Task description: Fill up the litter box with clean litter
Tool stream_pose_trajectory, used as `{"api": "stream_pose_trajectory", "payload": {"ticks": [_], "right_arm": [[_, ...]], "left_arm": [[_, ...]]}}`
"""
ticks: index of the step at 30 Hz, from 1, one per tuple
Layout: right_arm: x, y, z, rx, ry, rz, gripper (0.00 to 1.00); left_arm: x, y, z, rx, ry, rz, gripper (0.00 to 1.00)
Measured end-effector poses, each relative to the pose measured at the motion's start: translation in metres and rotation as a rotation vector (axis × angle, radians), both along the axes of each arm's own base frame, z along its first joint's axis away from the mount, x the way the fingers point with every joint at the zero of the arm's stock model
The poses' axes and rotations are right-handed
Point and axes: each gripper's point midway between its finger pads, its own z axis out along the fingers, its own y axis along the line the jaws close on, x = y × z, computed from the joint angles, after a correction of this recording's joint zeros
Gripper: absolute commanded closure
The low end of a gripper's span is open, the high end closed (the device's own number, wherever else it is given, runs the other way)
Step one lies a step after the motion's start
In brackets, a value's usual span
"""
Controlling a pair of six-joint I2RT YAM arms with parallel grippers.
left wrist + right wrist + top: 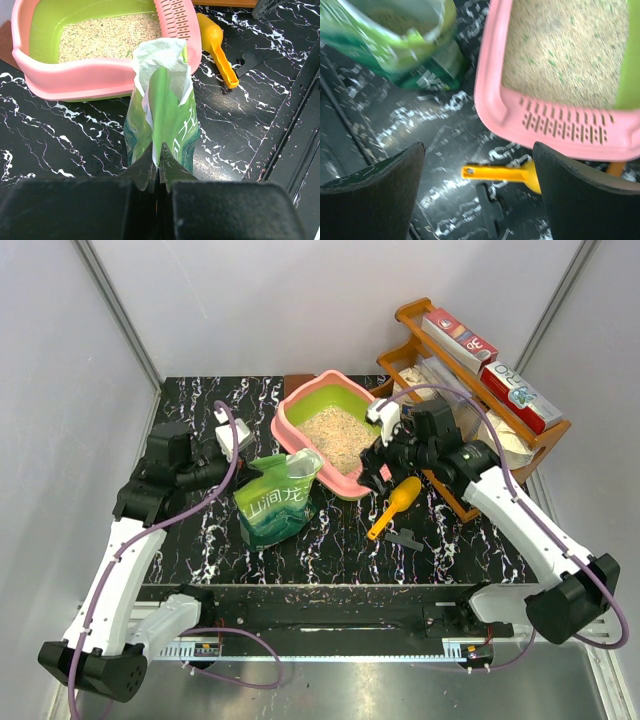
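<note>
top: box [345, 483] at mid-back of table [330, 535], litter [335, 430] inside; bag [275, 502] upright, just beside its near-left edge; scoop [393, 508] lying near its slotted end
left wrist: left gripper [157, 167] clamped on bag's top edge
right wrist: right gripper [479, 148] jaws wide, holding nothing, over scoop and box lip

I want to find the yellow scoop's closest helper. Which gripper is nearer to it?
The right. The right gripper hangs open high above the yellow scoop. The left gripper is farther off, on the other side, pinching the green bag.
</note>
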Motion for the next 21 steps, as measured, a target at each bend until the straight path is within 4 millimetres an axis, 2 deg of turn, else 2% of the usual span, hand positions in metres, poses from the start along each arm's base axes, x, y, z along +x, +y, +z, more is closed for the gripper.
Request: {"api": "stream_pose_trajectory", "payload": {"ticks": [3,6,12,18,21], "right_arm": [[0.005,0.018,0.022,0.094,0.034,-0.001,0.12],[0.02,0.033,0.028,0.147,0.081,-0.029,0.15],[0.05,0.069,0.018,0.224,0.226,-0.065,0.22],[0.056,0.109,0.01,0.261,0.338,-0.023,0.3],[0.056,0.122,0.006,0.267,0.377,-0.012,0.32]], "left_arm": [[0.0,0.0,0.0,-0.004,-0.005,0.002,1.0],[-0.001,0.0,0.0,-0.006,-0.012,0.002,1.0],[-0.007,0.001,0.0,-0.01,-0.026,0.0,1.0],[-0.009,0.001,-0.002,-0.023,-0.056,-0.002,1.0],[-0.007,0.001,-0.002,-0.028,-0.049,0.003,1.0]]}}
